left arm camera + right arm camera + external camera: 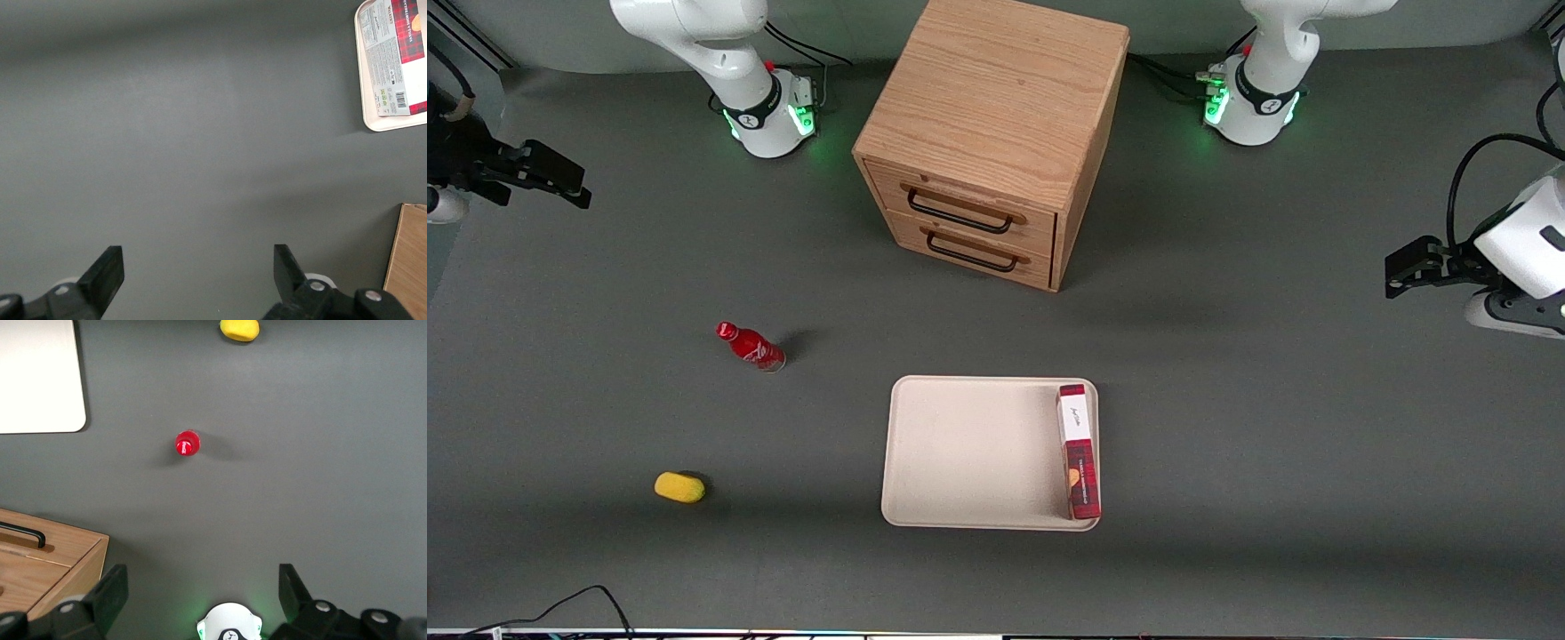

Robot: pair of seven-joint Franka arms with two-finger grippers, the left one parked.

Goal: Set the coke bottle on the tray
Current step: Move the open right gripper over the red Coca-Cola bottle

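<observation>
The coke bottle [751,346], small, red, with a red cap, stands upright on the grey table, beside the tray toward the working arm's end. In the right wrist view I see it from above [187,443]. The beige tray [960,453] lies in front of the wooden cabinet, nearer the front camera; one rounded corner shows in the right wrist view [37,373]. My right gripper [578,191] hangs high at the working arm's end of the table, well apart from the bottle. It is open and empty [200,587].
A red-and-white box [1078,449] lies in the tray along the rim toward the parked arm. A yellow object [679,487] sits nearer the front camera than the bottle. The two-drawer wooden cabinet [996,116] stands between the arm bases.
</observation>
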